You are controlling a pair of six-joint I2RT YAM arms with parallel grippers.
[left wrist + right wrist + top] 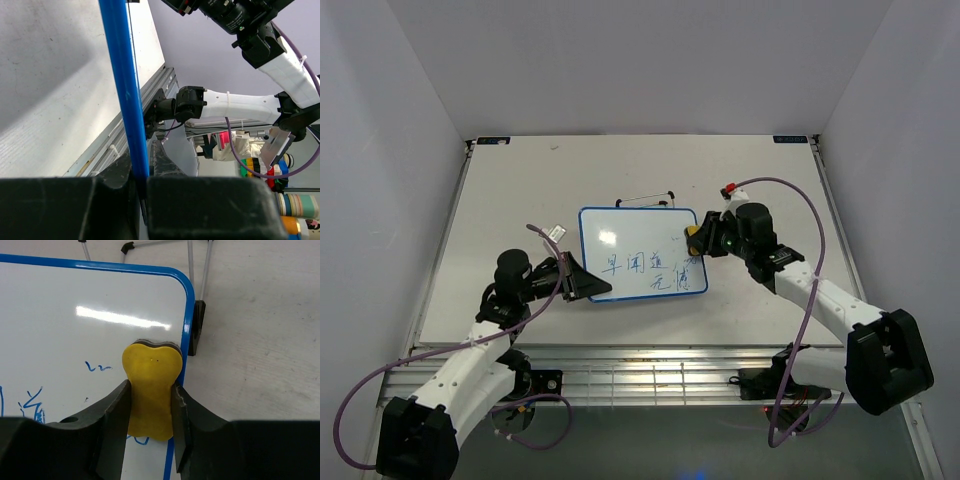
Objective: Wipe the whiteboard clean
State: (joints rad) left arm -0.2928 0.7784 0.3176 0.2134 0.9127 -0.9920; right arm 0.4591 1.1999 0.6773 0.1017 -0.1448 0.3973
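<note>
The whiteboard (pixel 640 240) lies in the middle of the table, blue-framed, with blue handwritten characters (pixel 650 268) across its lower half. My left gripper (pixel 588 285) is shut on the board's lower left edge. In the left wrist view the blue frame (pixel 122 90) runs down between the fingers of the left gripper (pixel 142 172). My right gripper (pixel 698 240) is at the board's right edge, shut on a yellow eraser (pixel 151 375). The eraser rests on the white surface (pixel 75 340) just inside the frame, over some blue strokes, with the right gripper (pixel 150 405) clamped round its waist.
A thin wire stand (pixel 645 197) lies behind the board, and a black foot (pixel 198 335) sits against its right frame. White walls enclose the table (pixel 520 190) on three sides. An aluminium rail (pixel 620 365) runs along the near edge. Purple cables (pixel 810 230) loop from both arms.
</note>
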